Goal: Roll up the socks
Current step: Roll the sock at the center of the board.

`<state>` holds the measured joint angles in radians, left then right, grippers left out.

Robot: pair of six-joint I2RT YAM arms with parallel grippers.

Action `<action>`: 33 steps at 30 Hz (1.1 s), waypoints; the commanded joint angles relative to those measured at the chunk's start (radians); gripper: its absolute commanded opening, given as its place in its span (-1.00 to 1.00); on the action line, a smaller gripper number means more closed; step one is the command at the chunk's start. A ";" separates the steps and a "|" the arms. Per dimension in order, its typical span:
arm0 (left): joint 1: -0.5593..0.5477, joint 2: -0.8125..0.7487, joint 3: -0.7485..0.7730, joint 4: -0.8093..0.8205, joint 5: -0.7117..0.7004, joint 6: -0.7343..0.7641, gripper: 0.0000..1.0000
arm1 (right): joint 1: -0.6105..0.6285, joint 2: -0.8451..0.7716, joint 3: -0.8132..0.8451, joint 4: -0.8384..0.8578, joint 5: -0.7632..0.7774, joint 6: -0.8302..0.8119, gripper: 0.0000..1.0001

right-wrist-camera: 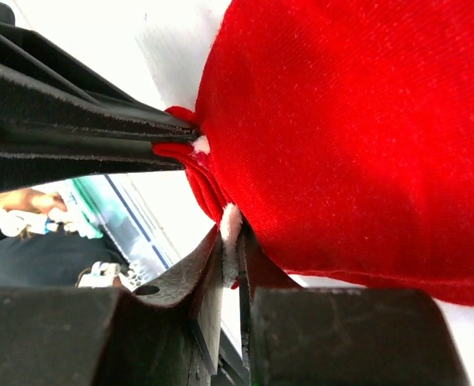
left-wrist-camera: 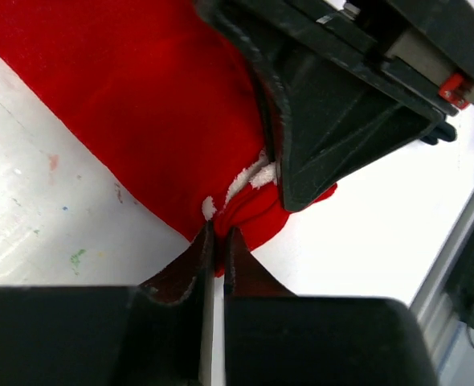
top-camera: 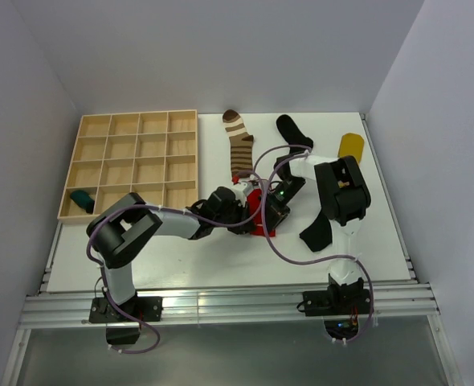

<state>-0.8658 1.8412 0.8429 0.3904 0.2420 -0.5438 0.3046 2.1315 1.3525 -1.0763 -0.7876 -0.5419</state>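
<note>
A red sock (top-camera: pixel 260 211) lies mid-table; it fills the left wrist view (left-wrist-camera: pixel 140 104) and the right wrist view (right-wrist-camera: pixel 357 129). My left gripper (top-camera: pixel 239 211) is shut on its cuff edge, pinching red fabric (left-wrist-camera: pixel 218 229). My right gripper (top-camera: pixel 271 211) is shut on the same end from the other side, with white lining between its tips (right-wrist-camera: pixel 231 233). A brown-cream striped sock (top-camera: pixel 239 145), a black sock (top-camera: pixel 292 129), a yellow sock (top-camera: pixel 351 145) and a black sock (top-camera: pixel 317 229) under the right arm lie flat. A dark teal rolled sock (top-camera: pixel 81 201) sits in the tray.
A wooden compartment tray (top-camera: pixel 132 161) stands at the back left. The table's front edge with metal rails (top-camera: pixel 221 305) is close below the grippers. White walls enclose the table on three sides.
</note>
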 commanded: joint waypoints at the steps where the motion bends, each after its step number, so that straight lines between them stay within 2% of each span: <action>1: 0.008 0.023 0.016 -0.091 0.084 -0.060 -0.99 | -0.002 -0.056 -0.053 0.159 0.097 0.000 -0.69; 4: 0.030 0.016 0.002 -0.111 0.146 -0.100 -0.99 | -0.002 -0.100 -0.088 0.206 0.111 0.014 -0.56; 8: 0.054 0.006 -0.007 -0.208 0.177 -0.110 -0.99 | -0.013 -0.174 -0.130 0.256 0.123 0.028 -0.28; 11: 0.071 -0.003 -0.022 -0.252 0.210 -0.117 -0.99 | -0.021 -0.243 -0.161 0.300 0.139 0.033 -0.20; 17: 0.139 0.007 -0.048 -0.294 0.339 -0.149 -0.99 | -0.027 -0.441 -0.295 0.487 0.206 0.026 -0.17; 20: 0.175 0.019 -0.041 -0.314 0.391 -0.162 -0.99 | -0.025 -0.527 -0.335 0.516 0.199 -0.004 -0.16; 24: 0.183 0.032 0.010 -0.424 0.388 -0.127 -0.99 | -0.003 -0.636 -0.392 0.542 0.183 -0.061 -0.14; 33: 0.195 0.064 0.048 -0.531 0.464 -0.108 -0.99 | 0.243 -0.834 -0.596 0.697 0.287 -0.139 -0.08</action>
<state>-0.6735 1.8698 0.8932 -0.0051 0.7113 -0.6987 0.4892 1.3445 0.7937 -0.4706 -0.5499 -0.6312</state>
